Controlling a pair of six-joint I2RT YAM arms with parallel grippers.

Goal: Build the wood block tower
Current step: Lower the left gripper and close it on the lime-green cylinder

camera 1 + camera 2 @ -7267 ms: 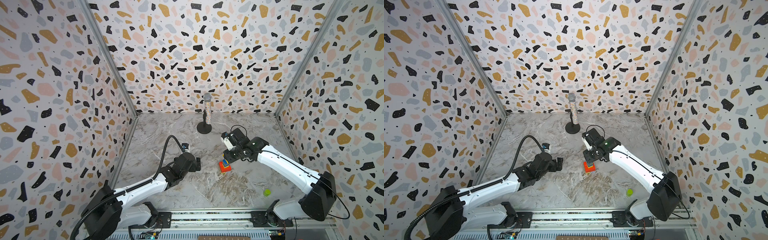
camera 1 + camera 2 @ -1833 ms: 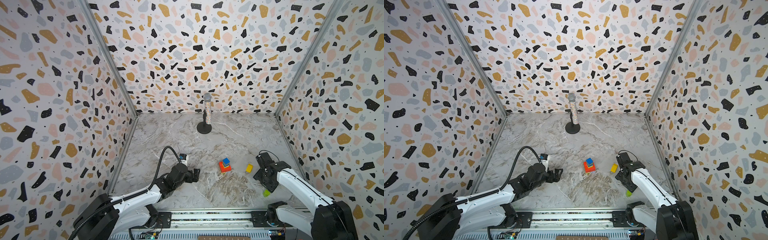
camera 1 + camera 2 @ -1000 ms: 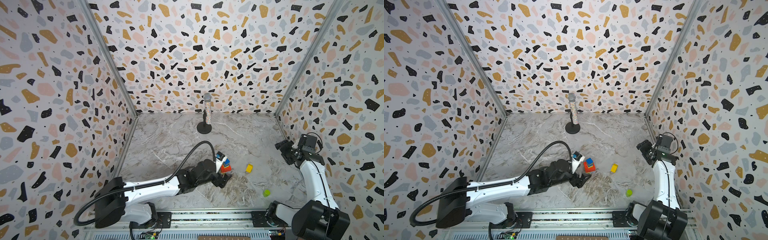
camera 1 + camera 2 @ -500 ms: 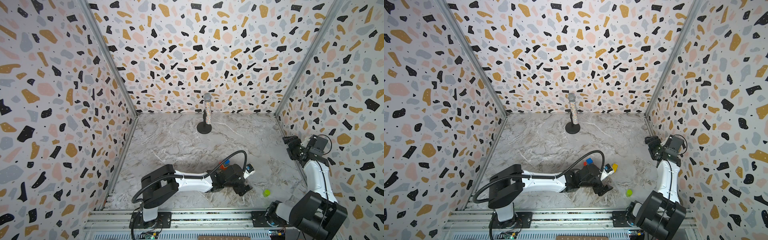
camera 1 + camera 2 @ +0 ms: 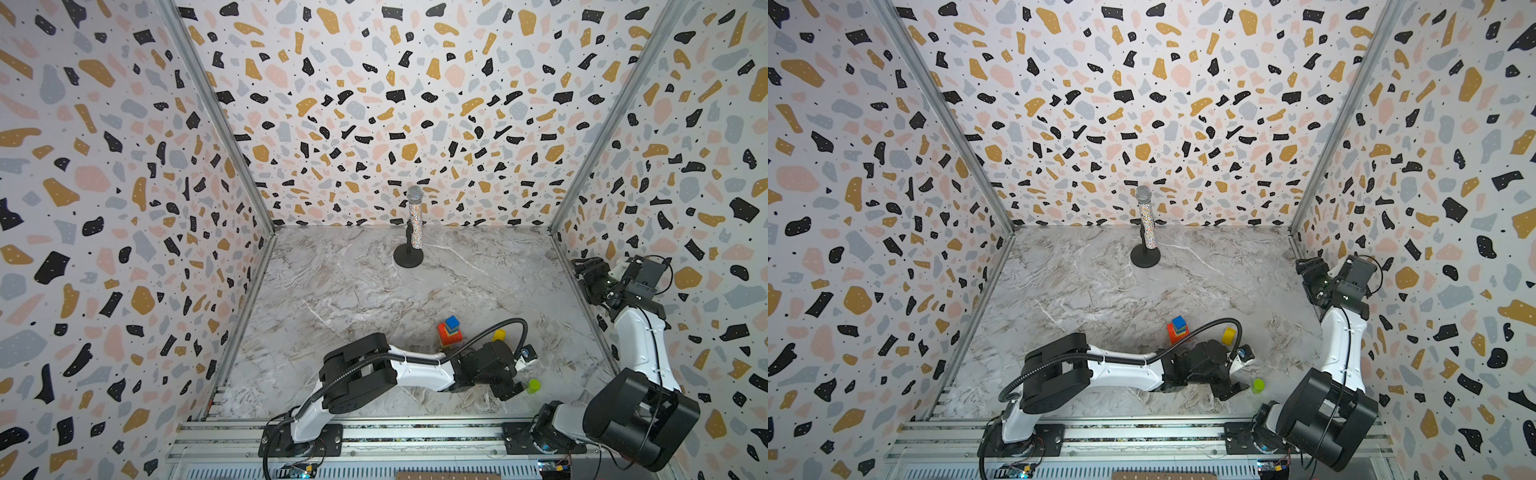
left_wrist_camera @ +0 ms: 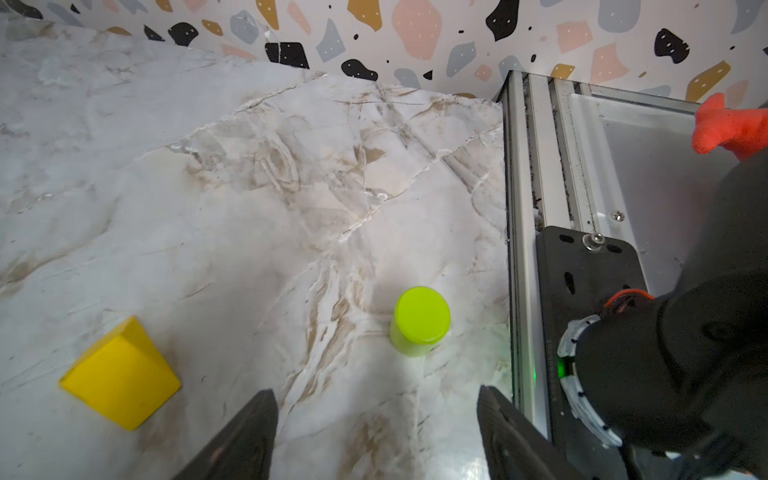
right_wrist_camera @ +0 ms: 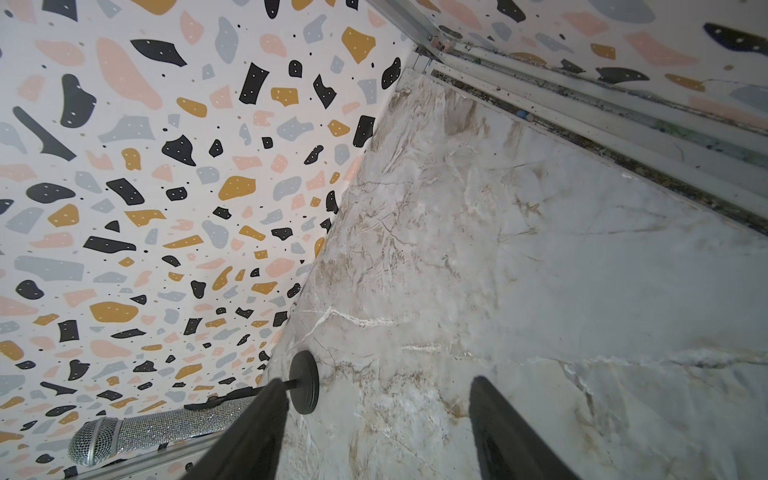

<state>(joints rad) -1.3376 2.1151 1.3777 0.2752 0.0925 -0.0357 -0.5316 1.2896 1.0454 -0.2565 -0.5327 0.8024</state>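
The tower (image 5: 449, 330) (image 5: 1177, 328) is a short stack near the front middle of the floor, red at the base with a dark blue cube on top. A loose yellow wood block (image 5: 498, 334) (image 5: 1228, 335) (image 6: 120, 374) lies just right of it. My left gripper (image 5: 514, 390) (image 5: 1237, 390) (image 6: 376, 415) reaches across in front of both, low over the floor. It is open and empty, and the yellow block lies off to one side of its jaws. My right gripper (image 5: 582, 268) (image 5: 1306, 266) (image 7: 378, 399) hangs open and empty high by the right wall.
A lime-green cylinder (image 5: 532, 385) (image 5: 1258, 385) (image 6: 419, 322) stands just beyond the left fingertips, close to the front rail (image 6: 536, 208). The right arm's base (image 5: 522, 437) sits at the front right. A glittery microphone (image 5: 414, 224) (image 7: 145, 432) on a black stand is at the back.
My left arm has swung rightward past the tower to the front right, towards the lime cylinder, its jaws narrowing a little. The right arm has moved from over the tower to the right wall.
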